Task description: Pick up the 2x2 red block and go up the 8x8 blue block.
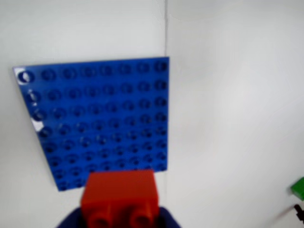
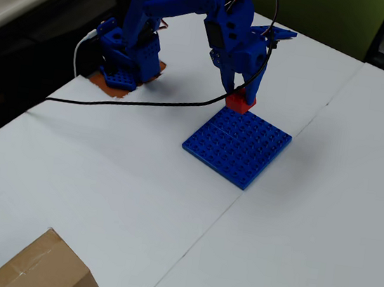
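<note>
The 2x2 red block (image 1: 119,195) is held between my blue gripper's jaws at the bottom of the wrist view. In the overhead view the gripper (image 2: 239,97) is shut on the red block (image 2: 240,104) at the far edge of the 8x8 blue block (image 2: 237,147). The red block hangs above the table. The blue block (image 1: 102,118) lies flat on the white table and fills the middle left of the wrist view, just beyond the red block. Its studs are bare.
The arm's base (image 2: 126,64) stands at the table's far left, with a black cable (image 2: 134,100) trailing across the table. A cardboard box (image 2: 44,269) sits at the near left edge. A green thing (image 1: 298,187) shows at the wrist view's right edge.
</note>
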